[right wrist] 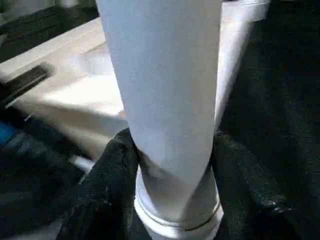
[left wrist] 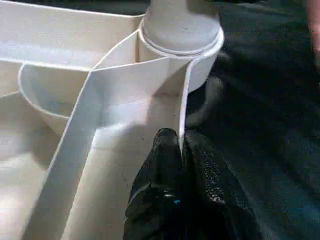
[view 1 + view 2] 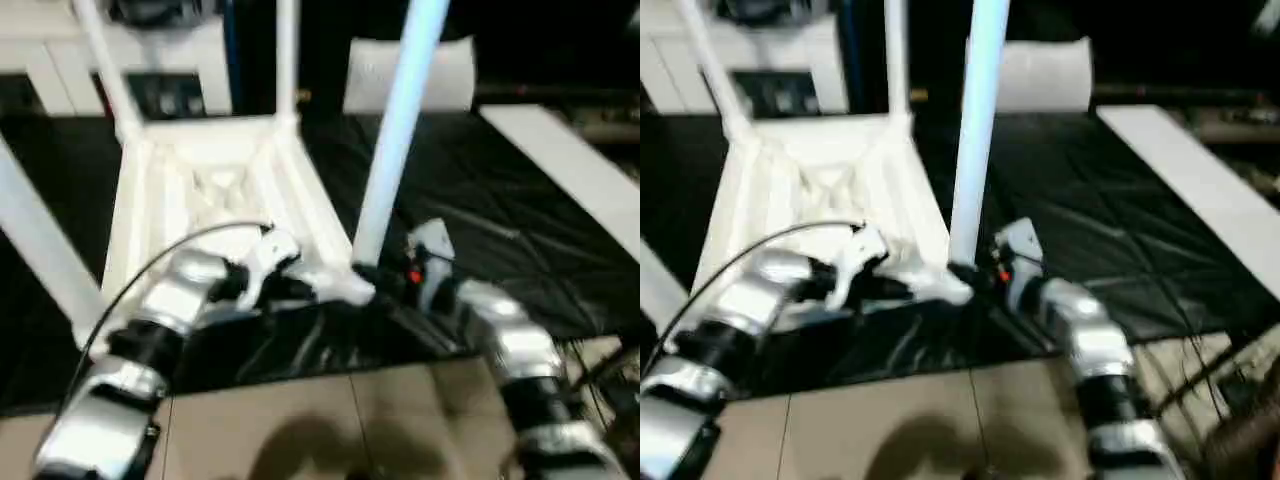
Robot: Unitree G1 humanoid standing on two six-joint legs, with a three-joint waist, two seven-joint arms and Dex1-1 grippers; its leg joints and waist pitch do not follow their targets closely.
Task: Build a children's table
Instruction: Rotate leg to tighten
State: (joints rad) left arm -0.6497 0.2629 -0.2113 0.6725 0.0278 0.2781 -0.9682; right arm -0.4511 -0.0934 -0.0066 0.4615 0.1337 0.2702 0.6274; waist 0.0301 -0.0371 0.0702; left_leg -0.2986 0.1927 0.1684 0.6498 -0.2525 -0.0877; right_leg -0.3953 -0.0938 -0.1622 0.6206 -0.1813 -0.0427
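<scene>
The white tabletop (image 3: pixel 215 190) lies upside down on a black cloth, ribbed side up. Two white legs (image 3: pixel 100 60) (image 3: pixel 287 55) stand in its far corner sockets, and another leg (image 3: pixel 40 245) slants up at the near left. A fourth leg (image 3: pixel 395 130) stands upright in the near right socket (image 2: pixel 180 30). My right gripper (image 1: pixel 170 165) is shut on this leg just above the socket, one black finger (image 1: pixel 112 170) on each side. My left gripper (image 2: pixel 181 150) is shut on the tabletop's thin rim wall right beside that socket.
Behind the tabletop stands a white cabinet (image 3: pixel 60 60) with dark compartments. A white pillow-like slab (image 3: pixel 450 70) sits at the back right, and a long white board (image 3: pixel 570 170) lies along the right. Tan floor tiles (image 3: pixel 300 420) begin at the cloth's near edge.
</scene>
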